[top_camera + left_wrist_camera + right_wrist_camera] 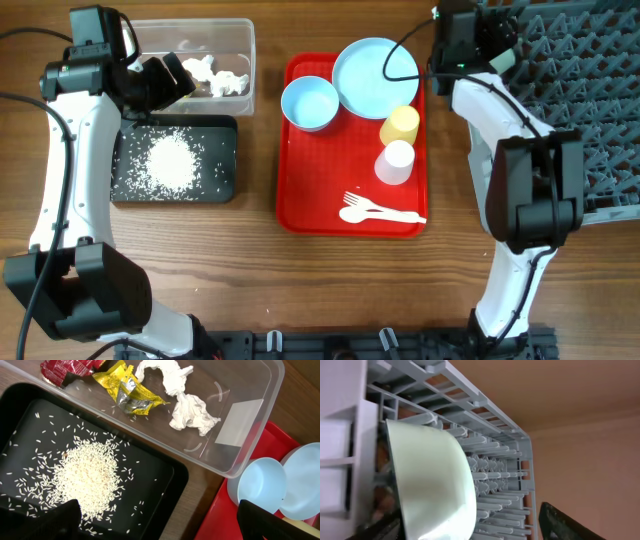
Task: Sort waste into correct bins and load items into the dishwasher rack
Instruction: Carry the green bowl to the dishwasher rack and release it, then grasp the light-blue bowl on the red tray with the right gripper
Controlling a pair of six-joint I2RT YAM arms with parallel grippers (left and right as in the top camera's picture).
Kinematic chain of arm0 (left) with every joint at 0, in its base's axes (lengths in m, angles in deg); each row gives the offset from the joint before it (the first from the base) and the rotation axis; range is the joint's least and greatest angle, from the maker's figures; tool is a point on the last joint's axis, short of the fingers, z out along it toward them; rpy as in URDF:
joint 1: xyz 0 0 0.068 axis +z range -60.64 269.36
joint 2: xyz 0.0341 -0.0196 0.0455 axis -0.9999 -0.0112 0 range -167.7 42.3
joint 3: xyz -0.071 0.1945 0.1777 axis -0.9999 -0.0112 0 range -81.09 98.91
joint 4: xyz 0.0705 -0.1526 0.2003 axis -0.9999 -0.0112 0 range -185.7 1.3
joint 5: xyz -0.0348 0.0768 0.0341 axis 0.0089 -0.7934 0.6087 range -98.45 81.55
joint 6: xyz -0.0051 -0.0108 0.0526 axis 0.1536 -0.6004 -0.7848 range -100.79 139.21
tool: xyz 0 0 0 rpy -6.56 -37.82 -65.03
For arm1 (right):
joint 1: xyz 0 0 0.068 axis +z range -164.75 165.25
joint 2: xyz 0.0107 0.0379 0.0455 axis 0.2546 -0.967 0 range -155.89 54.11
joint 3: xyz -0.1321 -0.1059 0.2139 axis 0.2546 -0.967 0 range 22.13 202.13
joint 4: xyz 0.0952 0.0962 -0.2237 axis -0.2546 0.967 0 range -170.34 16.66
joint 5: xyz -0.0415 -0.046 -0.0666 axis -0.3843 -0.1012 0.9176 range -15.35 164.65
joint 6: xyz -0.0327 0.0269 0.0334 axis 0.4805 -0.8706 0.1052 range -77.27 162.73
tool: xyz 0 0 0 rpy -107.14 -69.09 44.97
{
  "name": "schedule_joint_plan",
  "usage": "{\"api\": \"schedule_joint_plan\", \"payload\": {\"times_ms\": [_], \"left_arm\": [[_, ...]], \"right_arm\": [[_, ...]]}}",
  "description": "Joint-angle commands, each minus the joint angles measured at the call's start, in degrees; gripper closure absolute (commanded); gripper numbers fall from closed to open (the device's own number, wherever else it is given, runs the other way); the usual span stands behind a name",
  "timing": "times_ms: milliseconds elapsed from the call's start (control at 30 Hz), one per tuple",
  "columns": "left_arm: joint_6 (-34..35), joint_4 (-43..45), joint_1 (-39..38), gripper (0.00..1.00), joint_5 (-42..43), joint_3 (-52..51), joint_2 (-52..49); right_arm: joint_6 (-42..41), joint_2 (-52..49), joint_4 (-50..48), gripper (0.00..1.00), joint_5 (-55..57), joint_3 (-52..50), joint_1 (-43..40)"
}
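Your right claw (470, 517) stands open, fingers wide apart, with the pale bowl (430, 480) between them, close to one finger and clear of the other. The bowl rests among the pegs at the dishwasher rack (495, 460) edge. Your left claw (157, 515), well away from the rack, gapes open above the near edge of the clear tub.

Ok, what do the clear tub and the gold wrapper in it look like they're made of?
The clear tub: thin transparent plastic, glossy, judging by see-through walls and bright glints along the rim. The gold wrapper: probably metallised plastic film; it is sharply crinkled, with a shiny silvery inner face showing.
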Motion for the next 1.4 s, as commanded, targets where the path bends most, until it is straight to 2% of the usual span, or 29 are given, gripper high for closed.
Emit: {"api": "schedule_joint_plan", "payload": {"times_ms": [0, 200, 333, 700, 833, 933, 1000, 1067, 1100, 1167, 1267, 1367], "left_arm": [[0.7, 0.0, 0.15, 0.0, 0.31, 0.26, 0.11], [0.7, 0.0, 0.15, 0.0, 0.31, 0.26, 0.11], [0.7, 0.0, 0.15, 0.0, 0.31, 0.26, 0.11], [0.7, 0.0, 0.15, 0.0, 0.31, 0.26, 0.11], [0.7, 0.0, 0.15, 0.0, 0.31, 0.26, 0.11], [0.7, 0.0, 0.15, 0.0, 0.31, 0.26, 0.11], [0.7, 0.0, 0.15, 0.0, 0.31, 0.26, 0.09], [0.7, 0.0, 0.15, 0.0, 0.31, 0.26, 0.11], [0.7, 0.0, 0.15, 0.0, 0.31, 0.26, 0.11], [0.7, 0.0, 0.15, 0.0, 0.31, 0.26, 0.09], [0.7, 0.0, 0.15, 0.0, 0.31, 0.26, 0.11], [0.7, 0.0, 0.15, 0.0, 0.31, 0.26, 0.11]], "right_arm": [[-1.51, -0.85, 0.31, 0.19, 2.97, 0.13, 1.46], [-2.99, -0.83, -4.9, 0.14, 9.29, 0.15, 2.45], [-5.38, 0.39, -5.05, 0.12, 9.46, 0.15, 3.1], [-18.18, 1.66, -0.74, 0.09, 3.28, 0.17, 11.32], [-22.88, 5.27, 1.01, 0.06, 0.17, 0.2, 15.04], [-30.71, 11.43, 6.86, 0.06, -8.94, 0.55, 17.79], [-39.98, 16.33, 15.32, 0.09, -26.12, 1.14, 19.02], [-49.07, 19.28, 21.44, 0.16, -44.98, 1.14, 19.08], [-53.79, 19.43, 23.89, 0.23, -51.08, 1.14, 19.04], [-60.28, 18.29, 28.22, 0.28, -57.9, 0.55, 19.1], [-67.65, 15.56, 34.16, 0.38, -61.07, 0.13, 19.21], [-71.58, 11.72, 38.14, 0.4, -61.64, 0.11, 19.74]]}}
